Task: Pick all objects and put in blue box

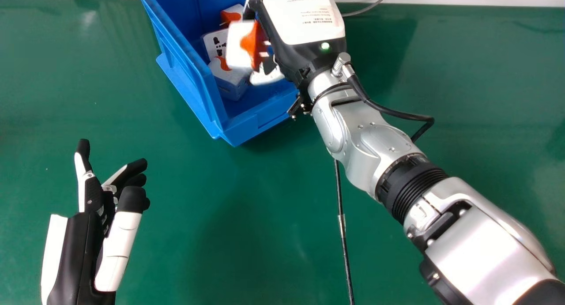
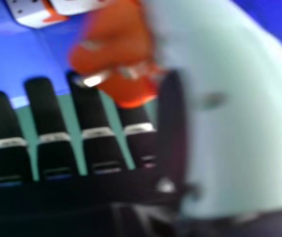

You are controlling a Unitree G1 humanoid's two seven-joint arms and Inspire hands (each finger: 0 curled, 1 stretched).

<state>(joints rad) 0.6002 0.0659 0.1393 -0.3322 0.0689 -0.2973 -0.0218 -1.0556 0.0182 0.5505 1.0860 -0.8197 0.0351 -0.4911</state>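
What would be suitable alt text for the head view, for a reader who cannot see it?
A white-and-orange adapter at the robot's right hand, above a blue box with more adapters inside, on a green table; left hand at lower left.

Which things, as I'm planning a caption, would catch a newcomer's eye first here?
Probably the silver right arm, slanting from the head view's bottom right to the blue box at the top. Next, the white and orange adapter at the right robot hand, over the box, with more adapters inside. The left robot hand is at lower left.
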